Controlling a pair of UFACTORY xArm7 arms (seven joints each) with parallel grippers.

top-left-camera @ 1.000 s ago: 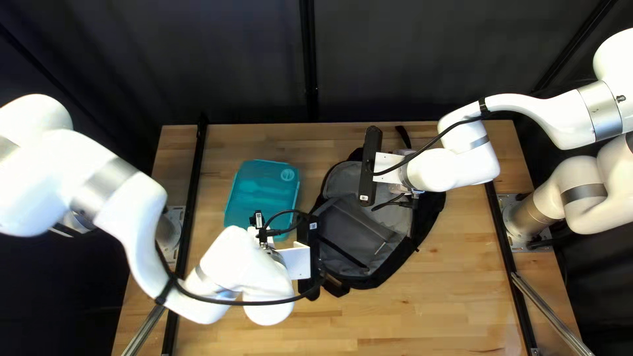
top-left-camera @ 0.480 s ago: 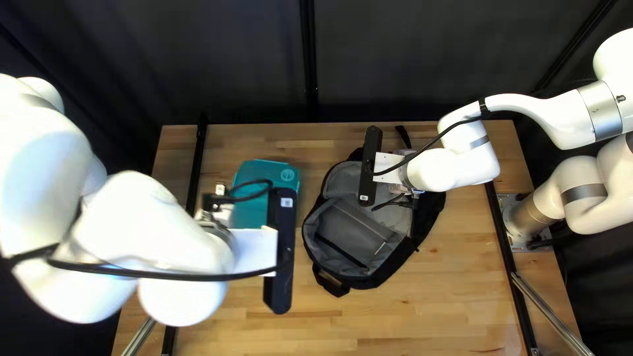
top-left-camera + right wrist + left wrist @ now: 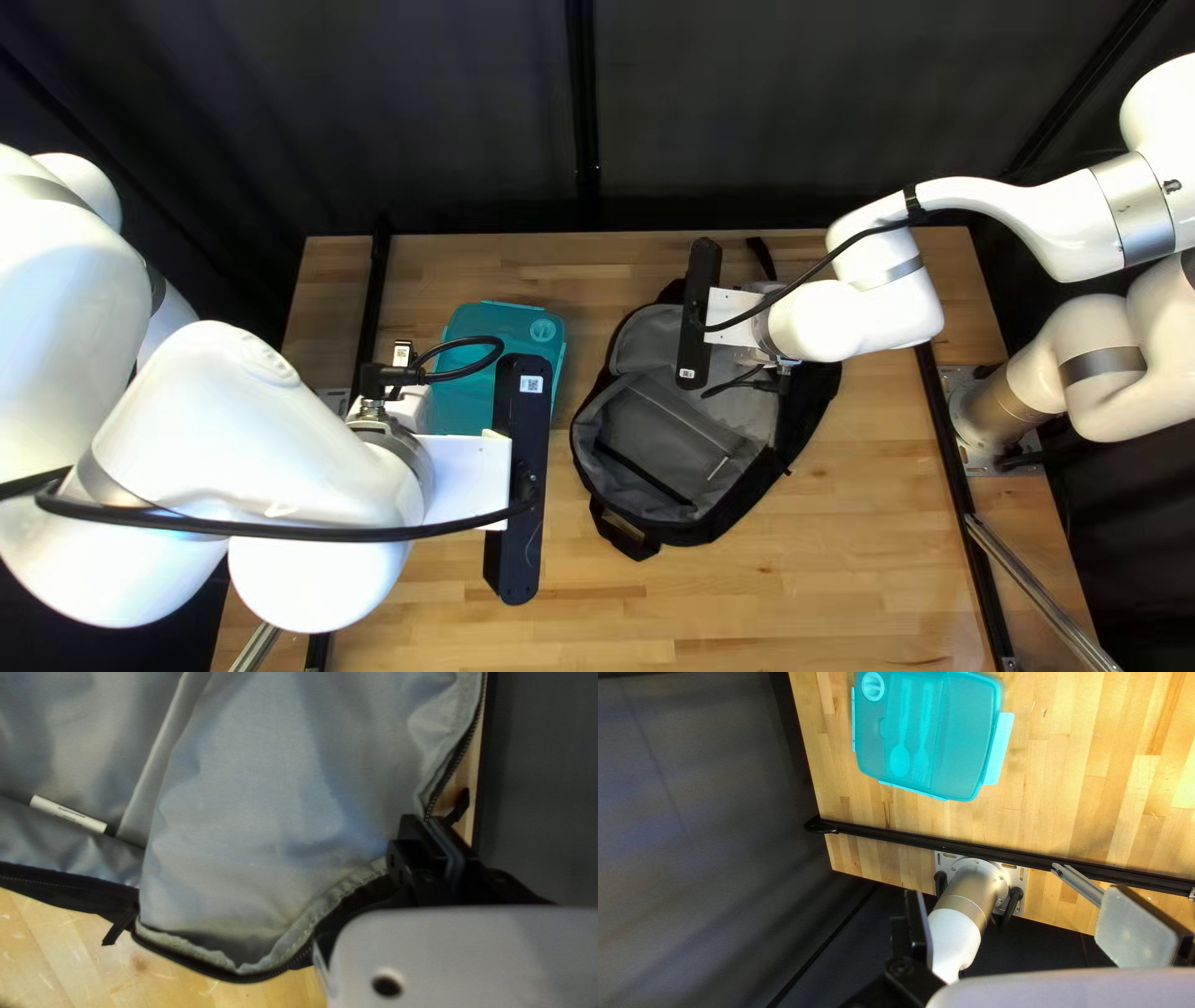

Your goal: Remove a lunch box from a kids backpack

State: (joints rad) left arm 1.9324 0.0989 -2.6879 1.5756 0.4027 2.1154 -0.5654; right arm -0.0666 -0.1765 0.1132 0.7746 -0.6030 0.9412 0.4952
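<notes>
One lunch box (image 3: 965, 734) and one backpack (image 3: 672, 429) are seen on one table (image 3: 772, 597). The box is placed outside the backpack, toward the left arm's side, a gap between them. Teal, translucent plastic, rounded rectangle; three side clips (image 3: 999, 750), two utensil shapes (image 3: 899, 759) and one round dial (image 3: 873, 686) are counted. The backpack is laid open: black shell, creased grey lining, one white label (image 3: 68, 814). Two grippers are counted: the left gripper (image 3: 517, 485) is held near the box with fingers spread wide, nothing gripped; by the right gripper (image 3: 697, 311), the backpack's zippered edge is pinched, fingers narrow. The tabletop is made of wood strips.
</notes>
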